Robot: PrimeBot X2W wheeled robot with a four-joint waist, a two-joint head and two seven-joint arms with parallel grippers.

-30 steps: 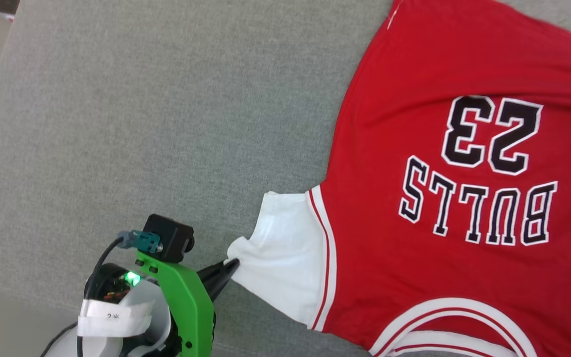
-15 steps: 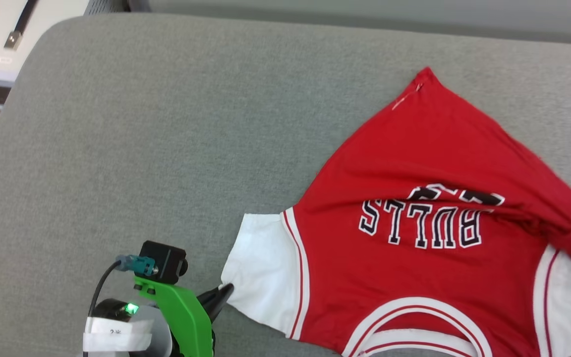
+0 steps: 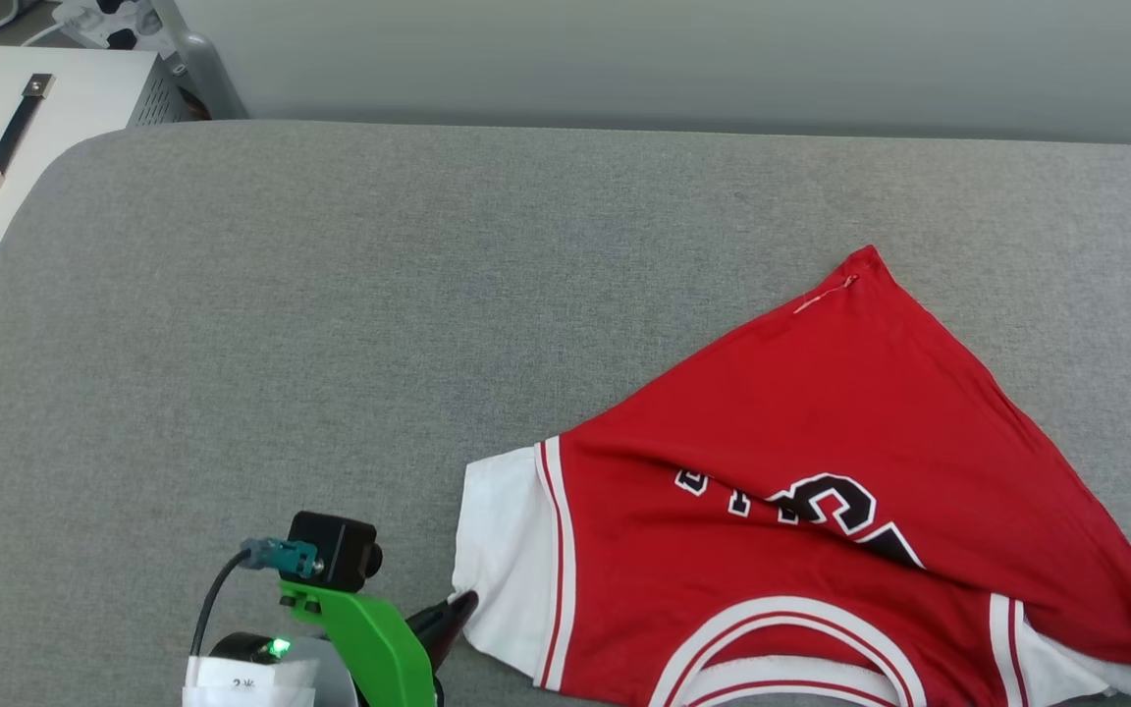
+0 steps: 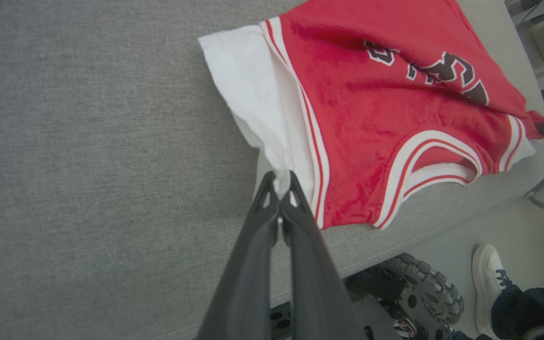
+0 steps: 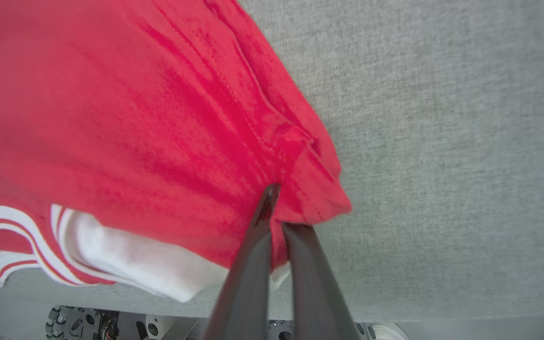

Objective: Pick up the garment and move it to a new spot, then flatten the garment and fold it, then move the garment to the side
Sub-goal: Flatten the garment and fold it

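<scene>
**Head view:** the camera is set high above the grey cushion (image 3: 330, 344) and looks forward and down. The wall (image 3: 624, 59) lies along the top and the left gripper (image 3: 462, 604) at the bottom edge. **Left wrist view:** the camera is close and sights along that gripper's fingers over the cushion's near edge. The floor (image 4: 465, 222) and a person's shoe (image 4: 487, 269) lie at lower right. **Right wrist view:** the camera is closest of the three and sights along the right gripper (image 5: 279, 208) onto red cloth. The head and left wrist views share the white sleeve (image 4: 248, 80) and collar trim (image 3: 781, 628) of the garment (image 3: 821, 412). The head and right wrist views share its red corner (image 5: 328, 198).
</scene>
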